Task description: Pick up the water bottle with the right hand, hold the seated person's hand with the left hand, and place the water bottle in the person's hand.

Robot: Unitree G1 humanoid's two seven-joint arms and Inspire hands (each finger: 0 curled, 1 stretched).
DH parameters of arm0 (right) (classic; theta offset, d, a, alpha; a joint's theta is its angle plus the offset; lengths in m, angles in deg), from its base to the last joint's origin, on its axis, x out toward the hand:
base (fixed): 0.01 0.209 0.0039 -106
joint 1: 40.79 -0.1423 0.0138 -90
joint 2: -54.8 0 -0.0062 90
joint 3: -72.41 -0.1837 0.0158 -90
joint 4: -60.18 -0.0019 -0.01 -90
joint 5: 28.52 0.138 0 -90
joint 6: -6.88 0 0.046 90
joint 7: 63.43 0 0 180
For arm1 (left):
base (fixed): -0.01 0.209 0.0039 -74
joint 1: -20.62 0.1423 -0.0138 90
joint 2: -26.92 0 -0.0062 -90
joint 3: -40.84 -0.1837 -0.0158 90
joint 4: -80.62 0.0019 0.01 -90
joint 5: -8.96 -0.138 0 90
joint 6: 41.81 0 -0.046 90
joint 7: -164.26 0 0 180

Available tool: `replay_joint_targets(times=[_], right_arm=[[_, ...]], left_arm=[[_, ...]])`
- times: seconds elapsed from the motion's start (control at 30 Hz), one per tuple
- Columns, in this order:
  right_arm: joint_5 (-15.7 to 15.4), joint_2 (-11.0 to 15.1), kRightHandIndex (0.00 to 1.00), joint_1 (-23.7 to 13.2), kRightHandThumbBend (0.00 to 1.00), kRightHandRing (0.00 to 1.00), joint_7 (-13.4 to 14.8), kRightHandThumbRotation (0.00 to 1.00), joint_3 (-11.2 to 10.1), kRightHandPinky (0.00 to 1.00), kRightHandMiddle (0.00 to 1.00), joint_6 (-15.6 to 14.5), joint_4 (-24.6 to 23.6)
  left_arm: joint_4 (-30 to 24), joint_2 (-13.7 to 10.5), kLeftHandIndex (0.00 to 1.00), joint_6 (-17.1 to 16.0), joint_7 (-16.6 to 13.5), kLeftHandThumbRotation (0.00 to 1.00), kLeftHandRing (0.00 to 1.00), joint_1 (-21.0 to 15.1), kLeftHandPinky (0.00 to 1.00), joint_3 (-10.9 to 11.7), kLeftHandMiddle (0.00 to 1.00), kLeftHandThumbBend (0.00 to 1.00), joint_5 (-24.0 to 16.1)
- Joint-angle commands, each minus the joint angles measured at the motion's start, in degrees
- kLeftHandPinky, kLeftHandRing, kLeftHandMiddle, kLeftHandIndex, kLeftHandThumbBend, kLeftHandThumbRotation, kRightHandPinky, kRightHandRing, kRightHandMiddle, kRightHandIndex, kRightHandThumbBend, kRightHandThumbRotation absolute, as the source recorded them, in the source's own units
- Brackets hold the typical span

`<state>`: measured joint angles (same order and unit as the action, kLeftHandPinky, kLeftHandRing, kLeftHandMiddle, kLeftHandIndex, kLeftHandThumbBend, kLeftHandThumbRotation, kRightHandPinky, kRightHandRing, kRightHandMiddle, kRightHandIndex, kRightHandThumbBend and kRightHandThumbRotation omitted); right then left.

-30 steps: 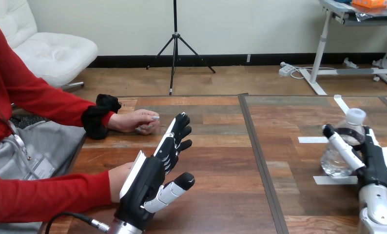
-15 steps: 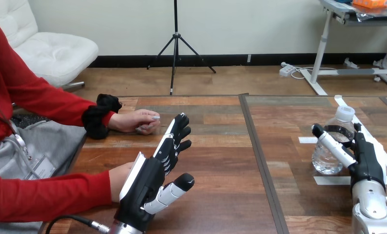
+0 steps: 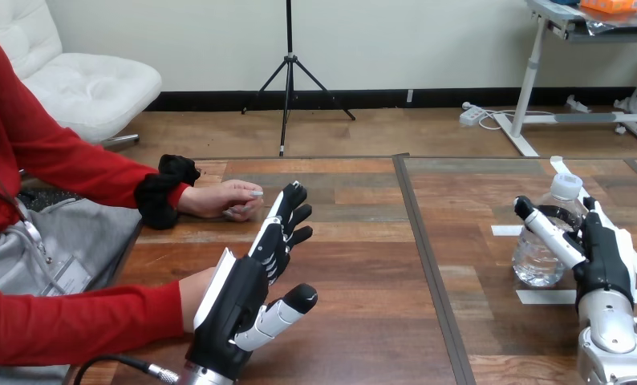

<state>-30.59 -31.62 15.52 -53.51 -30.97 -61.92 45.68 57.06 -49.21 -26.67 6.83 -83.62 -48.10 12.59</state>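
A clear water bottle (image 3: 538, 255) with a white cap stands upright at the table's right side. My right hand (image 3: 602, 258) is open around it, thumb across its front and fingers behind it. At the lower left my left hand (image 3: 239, 301) stands edge-up and open, fingers straight and pointing away, thumb out to the right. The person's hand at the lower left (image 3: 192, 295) sits right behind the back of my left hand; I cannot tell whether they touch. Farther back, the person's other hand (image 3: 223, 199) rests on the table as a loose fist, just beyond my left fingertips.
White tape strips lie on the table near the bottle, one in front (image 3: 540, 297) and one to its left (image 3: 504, 230). A dark seam (image 3: 423, 257) runs front to back down the wooden table's middle. The person's red sleeves cross the left edge.
My right hand has pushed the bottle a little to the left and away from me, then nearly stopped. The left hand has hardly moved. The person's hands have stayed put.
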Motion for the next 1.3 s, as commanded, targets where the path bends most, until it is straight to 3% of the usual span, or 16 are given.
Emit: replay_joint_targets(times=[0.0, 0.07, 0.13, 0.17, 0.37, 0.4, 0.63, 0.97, 1.27], right_arm=[[1.9, -1.6, 0.90, -4.7, 1.00, 0.83, 2.3, 0.29, -2.1, 0.77, 0.86, -1.0, 0.3], [2.2, -1.9, 0.83, -4.8, 1.00, 0.77, 4.0, 0.22, -2.5, 0.71, 0.80, -1.3, 0.3], [2.5, -2.1, 0.65, -4.9, 0.97, 0.63, 5.2, 0.11, -2.8, 0.59, 0.65, -1.4, 0.3], [2.4, -2.2, 0.61, -4.9, 0.97, 0.60, 6.4, 0.09, -2.8, 0.57, 0.62, -1.6, 0.4], [2.2, -2.3, 0.37, -5.1, 0.91, 0.37, 9.7, 0.02, -2.8, 0.34, 0.39, -3.3, 0.6], [2.5, -2.4, 0.31, -5.1, 0.89, 0.29, 9.6, 0.01, -3.0, 0.26, 0.33, -3.6, 0.6], [4.6, -2.5, 0.20, -5.2, 0.81, 0.17, 9.6, 0.00, -5.2, 0.13, 0.21, -4.5, 0.6], [9.7, -2.8, 0.12, -4.9, 0.71, 0.12, 7.0, 0.00, -9.6, 0.09, 0.16, -3.9, 0.5], [11.6, -2.7, 0.11, -4.7, 0.69, 0.07, 6.2, 0.00, -11.2, 0.05, 0.12, -4.3, 0.5]], left_arm=[[-2.6, 0.3, 1.00, -1.7, -0.4, 0.82, 0.96, -1.4, 0.90, 0.0, 1.00, 1.00, -0.1], [-2.7, 0.2, 1.00, -1.7, -0.4, 0.81, 0.96, -1.3, 0.90, 0.0, 1.00, 1.00, 0.0], [-2.9, 0.3, 1.00, -1.7, -0.4, 0.81, 0.96, -1.1, 0.90, 0.0, 1.00, 1.00, 0.1], [-3.1, 0.3, 1.00, -1.6, -0.2, 0.81, 0.96, -1.0, 0.90, 0.0, 1.00, 1.00, 0.4], [-4.2, 0.9, 1.00, -1.1, 1.2, 0.80, 0.95, -0.6, 0.90, -0.2, 1.00, 1.00, 2.7], [-4.4, 0.9, 1.00, -1.1, 1.4, 0.79, 0.95, -0.5, 0.90, -0.2, 1.00, 1.00, 3.0], [-5.4, 1.1, 1.00, -1.2, 2.7, 0.78, 0.95, -0.2, 0.89, -0.3, 1.00, 0.99, 4.7], [-6.8, 1.6, 1.00, -1.0, 4.9, 0.77, 0.95, 0.3, 0.89, -0.4, 1.00, 1.00, 7.1], [-7.9, 2.1, 1.00, -1.0, 7.0, 0.77, 0.94, 0.5, 0.88, -0.6, 1.00, 1.00, 9.4]])
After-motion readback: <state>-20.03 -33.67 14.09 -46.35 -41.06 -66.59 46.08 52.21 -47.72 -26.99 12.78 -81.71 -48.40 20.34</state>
